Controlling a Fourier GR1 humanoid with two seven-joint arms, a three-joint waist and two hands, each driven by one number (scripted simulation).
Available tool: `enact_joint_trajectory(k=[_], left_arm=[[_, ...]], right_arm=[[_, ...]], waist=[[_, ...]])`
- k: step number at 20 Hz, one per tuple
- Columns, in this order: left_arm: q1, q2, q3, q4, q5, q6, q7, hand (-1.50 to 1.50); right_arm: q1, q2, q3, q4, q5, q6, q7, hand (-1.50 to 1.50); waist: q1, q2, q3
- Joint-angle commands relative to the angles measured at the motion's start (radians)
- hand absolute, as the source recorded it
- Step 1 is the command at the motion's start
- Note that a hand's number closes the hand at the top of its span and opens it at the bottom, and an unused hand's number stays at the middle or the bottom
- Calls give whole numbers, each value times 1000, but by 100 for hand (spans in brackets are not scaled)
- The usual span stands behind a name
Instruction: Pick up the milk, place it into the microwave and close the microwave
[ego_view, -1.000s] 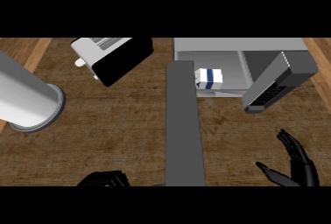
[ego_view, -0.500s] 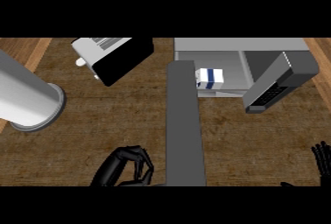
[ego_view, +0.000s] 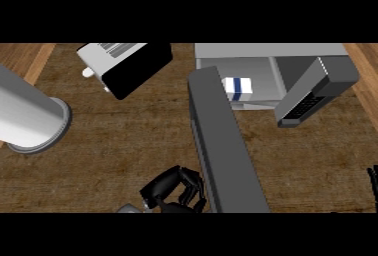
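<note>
Already milk (ego_view: 238, 89) sits inside microwave (ego_view: 269, 75); door (ego_view: 225, 145) open, sticking out over bench (ego_view: 133, 140). Left robot hand (ego_view: 173, 190) curled, empty, beside door, likely to push it. Right robot hand (ego_view: 373, 176) barely seen; can't tell.

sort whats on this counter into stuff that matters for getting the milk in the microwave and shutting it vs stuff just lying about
Belongs to the job:
- milk carton, white with a blue band, already inside the microwave
- microwave
- microwave door, standing open
- left hand, fingers curled, beside the door

Just lying about:
- toaster, back left
- grey cylinder, far left
</note>
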Motion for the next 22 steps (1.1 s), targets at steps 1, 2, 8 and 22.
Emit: enact_joint_trajectory(k=[1, 2, 8, 22], left_arm=[[-130, -2, -142, 161, 63, 19, 47, 150], [-114, -2, -200, 158, 77, 57, 29, 150], [-198, -2, -399, 241, 200, 249, -83, 150], [-418, -1, -539, 190, 527, 571, -53, 150]], right_arm=[[-18, -38, -13, -3, -29, 113, -46, -150], [-10, -31, 3, 8, -3, 95, -83, -150], [-7, -59, 27, -81, -36, 171, -63, -150], [-7, -38, 113, -276, -83, 158, 27, -150]], waist=[[-17, 5, -1], [-2, 3, -1], [-33, 6, -3], [-130, 16, -6]])
